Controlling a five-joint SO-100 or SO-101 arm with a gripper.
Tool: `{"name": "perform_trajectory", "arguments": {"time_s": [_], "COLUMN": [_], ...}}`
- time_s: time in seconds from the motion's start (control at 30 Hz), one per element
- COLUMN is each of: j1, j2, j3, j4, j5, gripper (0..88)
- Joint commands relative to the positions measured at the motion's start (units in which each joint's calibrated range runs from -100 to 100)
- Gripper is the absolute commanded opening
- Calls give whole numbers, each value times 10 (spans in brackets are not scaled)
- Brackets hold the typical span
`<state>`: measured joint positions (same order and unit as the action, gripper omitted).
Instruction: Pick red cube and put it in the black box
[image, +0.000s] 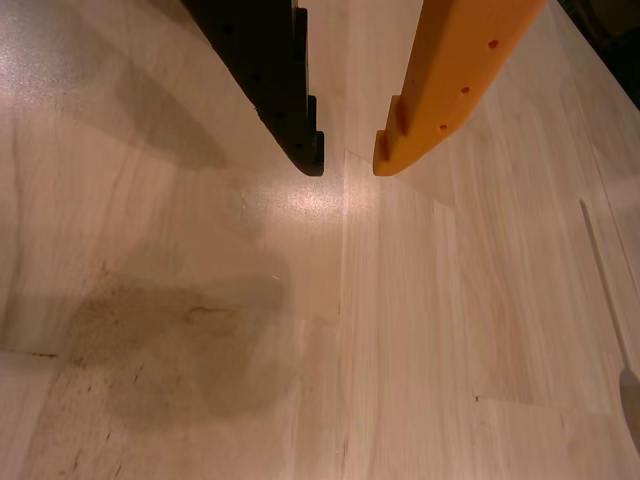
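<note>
1. We can't place the red cube or the black box from the wrist view. All we have under the camera is bare light wood, so their location is unknown to us from here.
2. The fingers (348, 160) are apart with nothing between them: black finger (270, 80) on the left, orange finger (450, 80) on the right, both coming in from the far edge, tips pointing down toward the surface (420, 330).
3. We judge the task is at the search/approach stage, no grasp yet.
4. Risk A: a blind descent. If we drop from this pose, the fingers close on air or hit the wood. Cause: no target in the gap, and the tips look close to the surface, though we can't tell the actual clearance.
5. Risk B: false detection. There is a bright glare spot (315, 200) just near of the tips, a dark stain (160, 340) near-left, and soft shadows far-left. Warm lighting tints everything orange-red, so colour-based cube finding could misfire.
6. Risk C: side-swiping the cube. If we sweep sideways at this height to find it, a finger could push it away instead of straddling it.
7. Risk D: a thin dark line (600, 270) runs along the right edge, and we can't tell what it is. If it's a cable, a rightward sweep could snag it.
8. We'd lift and re-aim to get the cube in frame before committing to any descent.
</note>
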<state>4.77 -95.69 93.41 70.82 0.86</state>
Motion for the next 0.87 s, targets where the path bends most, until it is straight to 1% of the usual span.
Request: {"name": "perform_trajectory", "arguments": {"time_s": [0.0, 0.83], "j1": [3, -3], "j2": [-5, -6], "j3": [-1, -1], "j4": [4, 4], "j5": [4, 5], "gripper": [76, 76]}}
